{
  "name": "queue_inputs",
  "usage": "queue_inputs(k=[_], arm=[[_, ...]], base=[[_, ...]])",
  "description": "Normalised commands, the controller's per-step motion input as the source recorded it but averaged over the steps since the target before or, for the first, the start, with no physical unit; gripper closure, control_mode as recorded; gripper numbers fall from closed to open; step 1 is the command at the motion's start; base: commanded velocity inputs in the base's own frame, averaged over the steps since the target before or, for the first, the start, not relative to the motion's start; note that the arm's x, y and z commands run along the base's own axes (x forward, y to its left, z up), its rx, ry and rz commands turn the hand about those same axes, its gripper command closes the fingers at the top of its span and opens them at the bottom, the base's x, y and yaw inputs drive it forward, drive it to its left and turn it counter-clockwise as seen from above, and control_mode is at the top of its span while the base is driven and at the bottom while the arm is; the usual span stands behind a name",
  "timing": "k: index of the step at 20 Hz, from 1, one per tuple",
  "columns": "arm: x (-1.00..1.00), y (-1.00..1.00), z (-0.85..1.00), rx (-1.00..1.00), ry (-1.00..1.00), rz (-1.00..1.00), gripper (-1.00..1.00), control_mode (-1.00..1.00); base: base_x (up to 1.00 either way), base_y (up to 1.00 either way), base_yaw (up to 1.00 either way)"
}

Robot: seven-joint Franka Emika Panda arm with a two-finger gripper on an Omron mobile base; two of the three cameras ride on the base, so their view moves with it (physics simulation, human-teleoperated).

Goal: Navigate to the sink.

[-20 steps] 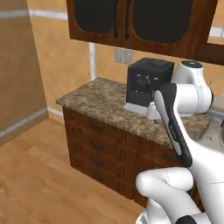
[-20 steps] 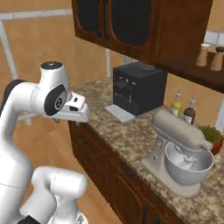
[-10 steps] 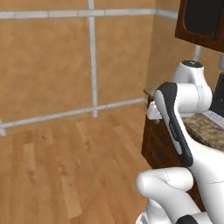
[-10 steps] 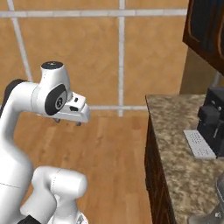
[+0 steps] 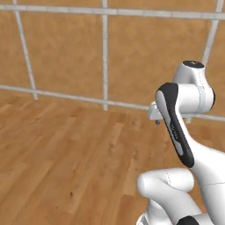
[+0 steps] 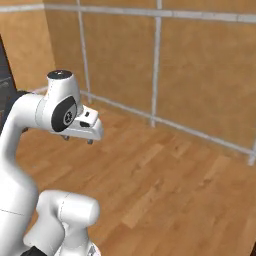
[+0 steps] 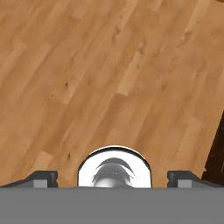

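Observation:
The sink is out of view. Both base views face a tan panelled wall with pale strips, above a wooden plank floor. My gripper hangs from the folded white arm, well above the floor, pointing down. In the hand view the gripper is open: its two dark fingertips stand far apart with nothing between them, over bare planks.
A dark tall unit stands at the left edge of the right base view. A dark cabinet side cuts into the hand view's lower right. The wall corner lies ahead on the left, and floor stretches out in front.
The whole picture has swung: the base has turned, so the granite counter, coffee machine and cabinets slid out to the right. Wall and floor replace them. The arm keeps its pose.

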Motion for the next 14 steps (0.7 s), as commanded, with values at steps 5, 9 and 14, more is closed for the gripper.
queue_inputs(k=[5, 9, 14], arm=[[0.00, 0.00, 0.00, 0.00, 0.00, 0.00, -1.00, 1.00], [0.00, 0.00, 0.00, 0.00, 0.00, 0.00, -1.00, 1.00], [0.00, 0.00, 0.00, 0.00, 0.00, 0.00, -1.00, 1.00]], base=[[0.18, 0.00, 0.98], [0.29, 0.03, 0.97], [0.41, 0.12, 0.93]])
